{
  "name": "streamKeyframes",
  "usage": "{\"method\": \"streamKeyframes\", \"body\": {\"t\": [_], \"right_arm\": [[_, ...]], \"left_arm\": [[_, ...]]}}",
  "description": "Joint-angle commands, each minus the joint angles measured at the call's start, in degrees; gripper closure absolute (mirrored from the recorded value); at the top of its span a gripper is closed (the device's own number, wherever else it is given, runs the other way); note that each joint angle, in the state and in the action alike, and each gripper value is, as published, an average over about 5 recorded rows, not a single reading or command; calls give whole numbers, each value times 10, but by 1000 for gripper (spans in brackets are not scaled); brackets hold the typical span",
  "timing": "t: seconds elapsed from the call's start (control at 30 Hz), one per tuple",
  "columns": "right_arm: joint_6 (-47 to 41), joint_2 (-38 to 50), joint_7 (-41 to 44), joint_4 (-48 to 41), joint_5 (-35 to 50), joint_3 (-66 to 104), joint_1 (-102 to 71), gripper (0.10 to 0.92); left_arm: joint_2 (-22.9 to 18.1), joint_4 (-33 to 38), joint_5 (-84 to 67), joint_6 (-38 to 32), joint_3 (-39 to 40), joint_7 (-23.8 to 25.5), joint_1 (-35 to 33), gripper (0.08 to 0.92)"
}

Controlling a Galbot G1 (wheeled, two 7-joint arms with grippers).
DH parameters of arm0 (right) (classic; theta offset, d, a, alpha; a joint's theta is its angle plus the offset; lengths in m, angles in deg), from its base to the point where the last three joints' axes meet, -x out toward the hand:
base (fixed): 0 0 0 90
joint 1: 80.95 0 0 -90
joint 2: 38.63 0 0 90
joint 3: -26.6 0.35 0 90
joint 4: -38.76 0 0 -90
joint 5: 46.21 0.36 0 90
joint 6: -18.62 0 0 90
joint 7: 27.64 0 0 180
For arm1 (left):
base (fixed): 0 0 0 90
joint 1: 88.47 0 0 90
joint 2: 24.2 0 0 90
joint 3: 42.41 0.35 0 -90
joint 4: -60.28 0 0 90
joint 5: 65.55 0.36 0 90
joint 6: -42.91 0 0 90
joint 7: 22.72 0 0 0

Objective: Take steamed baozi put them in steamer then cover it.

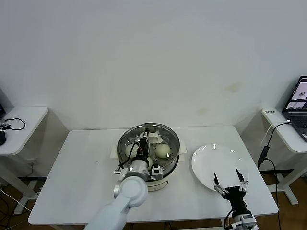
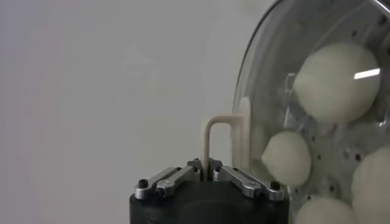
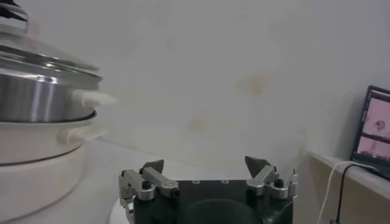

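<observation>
The shiny steamer [image 1: 173, 139] stands on its cream pot base [image 3: 36, 159] at the table's middle. Several pale baozi [image 1: 163, 150] lie inside it and show through the glass in the left wrist view, one large [image 2: 338, 79] and one smaller [image 2: 287, 157]. The clear cover [image 1: 160, 132] lies on top of the steamer [image 3: 36, 91], its metal rim [image 3: 49, 61] down on the basket. My left gripper [image 1: 144, 142] is over the cover, shut on its cream bar handle [image 2: 214, 131]. My right gripper [image 1: 230, 182] hangs open and empty over the near edge of the white plate [image 1: 211, 160].
The white plate is bare and lies right of the steamer. A side table with cables [image 1: 19, 122] stands at the left, and another with a laptop [image 1: 300, 103] and a hanging cord [image 1: 265, 148] at the right. A plain wall runs behind.
</observation>
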Motion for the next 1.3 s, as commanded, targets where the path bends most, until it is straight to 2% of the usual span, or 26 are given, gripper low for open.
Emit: {"method": "streamKeyframes", "body": {"t": [0.03,0.37,0.77,0.87,1.03,1.3], "right_arm": [[1,1,0,-1,-3,-1,0,203],[1,1,1,-2,-4,-7,1,203],[0,1,2,-2,-4,-11,1,203],[0,1,2,-2,-4,-12,1,203],[-1,0,3,-2,-5,-14,1,203],[0,4,2,-1,-4,-13,-5,203]], "left_arm": [[-17,-8,16,2,7,9,1,863],[-5,3,16,0,-8,12,-10,863],[-15,7,19,-8,-15,1,-23,857],[-13,17,20,-9,-17,-3,-29,805],[3,59,17,-15,-18,-9,-57,659],[74,174,-30,-56,-48,-50,-146,433]]}}
